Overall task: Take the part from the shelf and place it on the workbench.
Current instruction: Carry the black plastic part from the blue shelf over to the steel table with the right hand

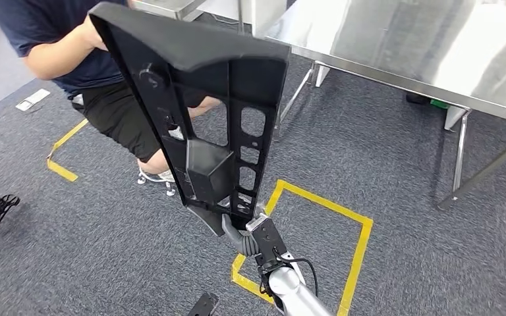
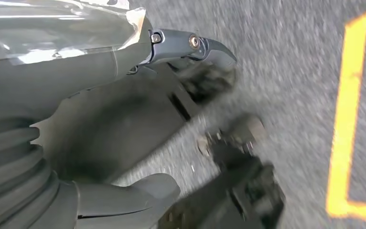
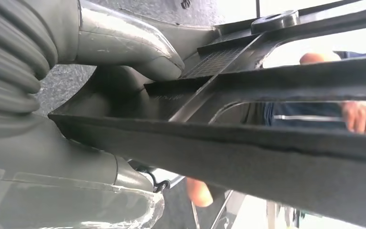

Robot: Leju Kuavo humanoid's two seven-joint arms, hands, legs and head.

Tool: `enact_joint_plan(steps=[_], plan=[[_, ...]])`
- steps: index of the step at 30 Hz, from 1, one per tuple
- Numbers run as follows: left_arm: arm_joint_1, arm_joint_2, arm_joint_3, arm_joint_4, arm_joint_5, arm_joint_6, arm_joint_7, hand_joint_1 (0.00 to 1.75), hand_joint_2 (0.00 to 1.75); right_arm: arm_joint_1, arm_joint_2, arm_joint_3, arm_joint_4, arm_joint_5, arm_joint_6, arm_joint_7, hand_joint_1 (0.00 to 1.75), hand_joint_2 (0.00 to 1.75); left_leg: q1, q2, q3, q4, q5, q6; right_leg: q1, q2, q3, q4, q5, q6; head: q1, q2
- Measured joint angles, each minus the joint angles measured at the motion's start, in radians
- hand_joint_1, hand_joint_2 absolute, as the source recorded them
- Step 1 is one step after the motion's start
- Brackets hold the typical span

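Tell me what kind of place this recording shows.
Probably a workshop or robot test area: a steel workbench, grey carpet marked with yellow floor tape, and a large black plastic part held by the right hand.

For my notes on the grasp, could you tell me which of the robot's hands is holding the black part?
The right hand grips the long black part at its lower end; the left hand holds nothing.
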Motion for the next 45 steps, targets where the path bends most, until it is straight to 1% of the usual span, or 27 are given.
enact_joint_plan(steps=[2,3,5,6,7,9,10,11,12,13,14,16,17,18,19,20,22,23,28,36,38,40,41,42,43,44,45], plan=[[0.000,0.000,0.001,0.000,0.014,-0.021,-0.013,0.00,1.75,0.007,-0.003,0.000,-0.016,0.006,-0.007,0.006,1.75,1.75,-0.005,0.035,0.064,-0.111,0.033,0.007,0.009,-0.015,0.004,0.001,-0.006,0.010,0.002,0.000],[0.000,0.000,0.002,0.001,0.017,-0.026,-0.016,0.00,1.75,0.012,-0.005,0.000,-0.023,0.008,-0.011,0.008,1.75,1.75,-0.009,0.043,0.076,-0.132,0.034,0.012,0.013,-0.022,0.006,0.000,-0.008,0.014,0.004,0.000],[0.001,0.001,0.003,0.001,0.022,-0.031,-0.021,0.00,1.75,0.022,-0.008,-0.001,-0.035,0.012,-0.017,0.011,1.75,1.75,-0.016,0.023,0.075,-0.134,0.034,0.024,0.014,-0.039,0.011,-0.003,-0.010,0.024,0.006,0.000],[0.001,0.001,0.003,0.001,0.025,-0.033,-0.024,0.00,1.75,0.027,-0.009,-0.001,-0.042,0.014,-0.019,0.012,1.75,1.75,-0.015,0.012,0.075,-0.136,0.036,0.030,0.012,-0.038,0.011,0.000,-0.014,0.029,0.005,0.000],[0.002,0.001,0.004,0.001,0.026,-0.034,-0.026,0.00,1.75,0.031,-0.010,-0.001,-0.048,0.015,-0.021,0.012,1.75,1.75,-0.014,0.002,0.076,-0.139,0.039,0.037,0.010,-0.024,0.006,0.011,-0.024,0.033,0.005,0.000],[0.002,0.001,0.004,0.001,0.027,-0.039,-0.031,0.00,1.75,0.038,-0.013,-0.001,-0.057,0.019,-0.023,0.012,1.75,1.75,-0.009,-0.020,0.078,-0.143,0.044,0.049,0.007,0.027,-0.034,0.097,-0.068,0.031,0.006,0.000],[0.002,0.001,0.004,0.001,0.027,-0.041,-0.033,0.00,1.75,0.043,-0.016,-0.001,-0.058,0.022,-0.025,0.011,1.75,1.75,-0.009,-0.032,0.078,-0.143,0.045,0.052,0.007,0.048,-0.068,0.169,-0.097,0.028,0.007,0.000],[0.002,0.001,0.004,0.001,0.027,-0.043,-0.035,0.00,1.75,0.050,-0.020,-0.001,-0.059,0.024,-0.026,0.012,1.75,1.75,-0.009,-0.045,0.077,-0.143,0.045,0.054,0.007,0.058,-0.107,0.245,-0.123,0.027,0.007,0.000],[0.003,0.001,0.004,0.001,0.027,-0.043,-0.036,0.00,1.75,0.057,-0.024,-0.001,-0.060,0.027,-0.027,0.012,1.75,1.75,-0.009,-0.057,0.077,-0.143,0.045,0.054,0.007,0.062,-0.136,0.298,-0.137,0.028,0.007,0.000],[0.003,0.001,0.004,0.002,0.027,-0.042,-0.036,0.00,1.75,0.062,-0.028,-0.001,-0.061,0.030,-0.029,0.012,1.75,1.75,-0.010,-0.069,0.077,-0.143,0.045,0.054,0.008,0.064,-0.152,0.320,-0.137,0.033,0.007,0.000],[0.003,0.002,0.004,0.002,0.027,-0.040,-0.036,0.00,1.75,0.066,-0.030,-0.001,-0.064,0.033,-0.030,0.013,1.75,1.75,-0.009,-0.078,0.078,-0.142,0.045,0.054,0.007,0.064,-0.145,0.293,-0.118,0.040,0.007,0.000],[0.003,0.002,0.004,0.002,0.028,-0.031,-0.035,0.00,1.75,0.067,-0.032,-0.002,-0.072,0.038,-0.031,0.015,1.75,1.75,-0.008,-0.091,0.080,-0.142,0.045,0.051,0.003,0.067,-0.083,0.146,-0.052,0.056,0.007,0.000],[0.003,0.002,0.004,0.002,0.028,-0.025,-0.034,0.00,1.75,0.066,-0.031,-0.002,-0.076,0.039,-0.031,0.017,1.75,1.75,-0.010,-0.095,0.081,-0.140,0.043,0.047,0.002,0.070,-0.050,0.075,-0.023,0.058,0.007,0.000],[0.003,0.002,0.004,0.002,0.028,-0.019,-0.033,0.00,1.75,0.066,-0.030,-0.002,-0.078,0.040,-0.031,0.019,1.75,1.75,-0.013,-0.097,0.080,-0.139,0.041,0.043,0.001,0.073,-0.029,0.029,-0.004,0.055,0.006,0.000],[0.003,0.003,0.003,0.002,0.029,-0.015,-0.032,0.00,1.75,0.066,-0.029,-0.002,-0.080,0.039,-0.031,0.020,1.75,1.75,-0.015,-0.098,0.079,-0.137,0.040,0.044,-0.001,0.076,-0.020,0.009,0.005,0.050,0.006,0.000],[0.003,0.003,0.003,0.002,0.029,-0.012,-0.031,0.00,1.75,0.066,-0.028,-0.002,-0.080,0.039,-0.030,0.020,1.75,1.75,-0.017,-0.097,0.077,-0.136,0.040,0.048,0.000,0.077,-0.019,0.008,0.008,0.045,0.005,0.000],[0.003,0.004,0.003,0.003,0.029,-0.007,-0.028,0.00,1.75,0.066,-0.025,-0.003,-0.081,0.038,-0.028,0.021,1.75,1.75,-0.016,-0.094,0.078,-0.137,0.041,0.059,0.002,0.079,-0.021,0.008,0.010,0.040,0.005,0.000],[0.003,0.004,0.003,0.004,0.029,-0.004,-0.025,0.00,1.75,0.066,-0.024,-0.003,-0.081,0.036,-0.026,0.021,1.75,1.75,-0.015,-0.093,0.080,-0.138,0.042,0.061,0.004,0.080,-0.021,0.007,0.011,0.039,0.005,0.000],[0.002,0.004,0.003,0.006,0.029,0.009,-0.011,0.00,1.75,0.057,-0.015,-0.006,-0.080,0.027,-0.007,0.024,1.75,1.75,-0.013,-0.091,0.081,-0.141,0.042,0.061,0.005,0.082,-0.022,0.008,0.012,0.035,0.005,0.000],[0.000,0.003,0.001,0.006,0.029,0.013,-0.004,0.00,1.75,0.028,-0.003,-0.009,-0.070,0.019,0.003,0.023,1.75,1.75,-0.016,-0.084,0.085,-0.151,0.046,0.055,0.004,0.083,-0.026,0.008,0.010,0.039,0.005,0.000],[-0.001,0.002,0.000,0.006,0.029,0.014,-0.003,0.00,1.75,0.019,0.000,-0.010,-0.068,0.016,0.003,0.022,1.75,1.75,-0.010,-0.074,0.094,-0.166,0.053,0.054,0.007,0.080,-0.052,0.059,-0.018,0.038,0.007,0.000],[-0.002,0.002,-0.002,0.007,0.030,0.014,-0.002,0.00,1.75,0.014,-0.001,-0.010,-0.064,0.014,0.003,0.022,1.75,1.75,-0.008,-0.061,0.095,-0.170,0.055,0.054,0.007,0.078,-0.114,0.184,-0.072,0.036,0.008,0.000],[-0.002,0.002,-0.002,0.007,0.030,0.014,-0.002,0.00,1.75,0.013,-0.002,-0.011,-0.061,0.014,0.003,0.022,1.75,1.75,-0.008,-0.054,0.095,-0.169,0.054,0.054,0.006,0.078,-0.144,0.244,-0.092,0.038,0.008,0.000],[-0.002,0.002,-0.002,0.007,0.031,0.014,-0.002,0.00,1.75,0.014,-0.004,-0.011,-0.058,0.014,0.003,0.022,1.75,1.75,-0.007,-0.047,0.094,-0.169,0.054,0.054,0.004,0.077,-0.162,0.278,-0.100,0.044,0.008,0.000],[-0.003,0.002,-0.002,0.007,0.031,0.014,-0.002,0.00,1.75,0.014,-0.005,-0.011,-0.055,0.014,0.003,0.022,1.75,1.75,-0.007,-0.040,0.094,-0.168,0.053,0.052,0.001,0.075,-0.159,0.270,-0.091,0.053,0.008,0.000],[-0.003,0.002,-0.002,0.007,0.031,0.014,-0.002,0.00,1.75,0.014,-0.005,-0.011,-0.053,0.014,0.003,0.022,1.75,1.75,-0.005,-0.034,0.095,-0.167,0.051,0.050,-0.002,0.069,-0.134,0.219,-0.068,0.065,0.008,0.000],[-0.003,0.002,-0.002,0.007,0.031,0.014,-0.002,0.00,1.75,0.013,-0.005,-0.011,-0.052,0.014,0.003,0.022,1.75,1.75,-0.004,-0.028,0.096,-0.164,0.049,0.045,-0.005,0.056,-0.094,0.143,-0.039,0.076,0.008,0.000]])
